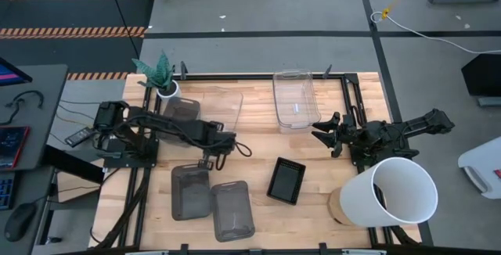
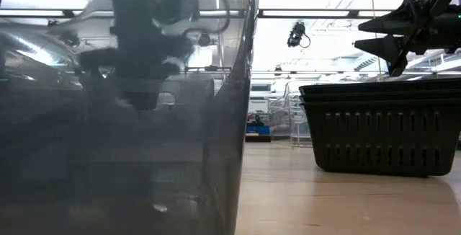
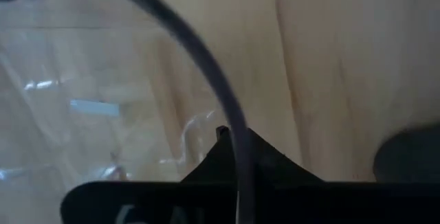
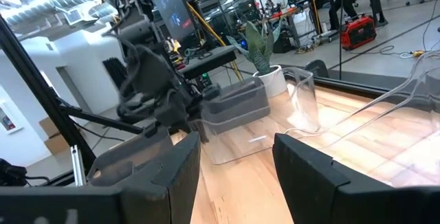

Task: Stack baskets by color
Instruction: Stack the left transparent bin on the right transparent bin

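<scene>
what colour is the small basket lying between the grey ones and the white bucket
Black basket, with a slotted mesh-like wall; the high view shows its colour best, the low view its pattern.

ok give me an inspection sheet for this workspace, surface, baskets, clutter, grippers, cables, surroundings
Surface: wooden table, black frame rails.
Job's things: two grey baskets side by side at the front; black mesh basket alone; clear basket at the back; another clear basket by the left gripper.
Clutter: white bucket standing upright; potted plant.
Grippers: left gripper shut at the clear basket's rim; right gripper open, empty.
Cables: yellow and white cables on the floor.
Surroundings: desk with mouse, left.
</scene>
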